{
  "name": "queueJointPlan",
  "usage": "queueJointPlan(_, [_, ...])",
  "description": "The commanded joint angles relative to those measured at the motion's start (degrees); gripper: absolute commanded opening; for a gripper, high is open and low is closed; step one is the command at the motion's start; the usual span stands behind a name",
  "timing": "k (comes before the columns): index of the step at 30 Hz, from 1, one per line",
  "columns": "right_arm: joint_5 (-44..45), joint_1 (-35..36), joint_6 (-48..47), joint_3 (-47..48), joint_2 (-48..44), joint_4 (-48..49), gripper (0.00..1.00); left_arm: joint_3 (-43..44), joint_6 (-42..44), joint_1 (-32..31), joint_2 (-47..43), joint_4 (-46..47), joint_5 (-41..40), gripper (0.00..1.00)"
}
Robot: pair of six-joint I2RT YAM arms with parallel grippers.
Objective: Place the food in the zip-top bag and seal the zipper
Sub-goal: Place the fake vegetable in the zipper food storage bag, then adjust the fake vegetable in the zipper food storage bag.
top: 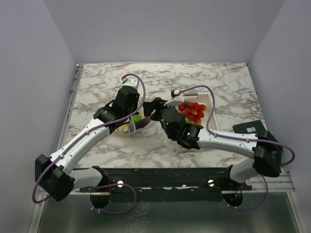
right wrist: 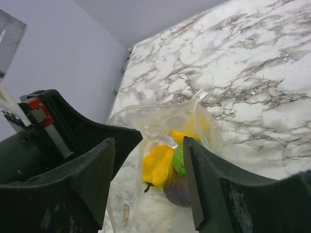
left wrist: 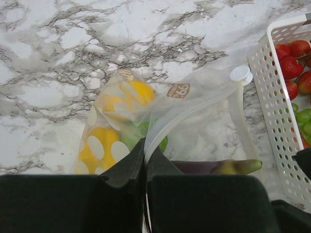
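The clear zip-top bag (top: pixel 132 125) lies left of centre with its mouth open. In the left wrist view my left gripper (left wrist: pixel 145 145) is shut on the whitish zipper strip (left wrist: pixel 170 124) and holds that edge up. Inside the bag (left wrist: pixel 194 111) are yellow pieces (left wrist: pixel 99 143) and a purple piece (left wrist: pixel 214 167). My right gripper (right wrist: pixel 148 145) is open and empty, with its fingers at the bag's mouth (right wrist: pixel 160 121). Between them I see a yellow pepper (right wrist: pixel 158 165), a green piece (right wrist: pixel 179 160) and a purple piece (right wrist: pixel 177 189) in the bag.
A white slotted basket (top: pixel 208 103) stands right of the bag and holds red strawberries (top: pixel 192 109). It also shows in the left wrist view (left wrist: pixel 272 97), with strawberries (left wrist: pixel 291 65) and green grapes (left wrist: pixel 303 119). A black flat object (top: pixel 250 128) lies at the right.
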Motion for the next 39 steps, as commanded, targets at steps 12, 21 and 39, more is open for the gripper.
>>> queueJointPlan(12, [-9.5,-1.1,-17.0,3.5,-6.3,-22.6,0.53,-1.2,2.0,0.2,-1.7,1.1,3.9,0.04])
queueJointPlan(21, [-18.7,-3.0,-22.4,8.5,-6.9,-35.0,0.52,-1.6,3.1,0.2,-2.9,1.7,5.0,0.04])
queueJointPlan(39, [-47.1,-10.8,-30.3,15.5,2.1,-40.5,0.53,-1.6,3.9,0.2,-3.2,1.7,5.4,0.04])
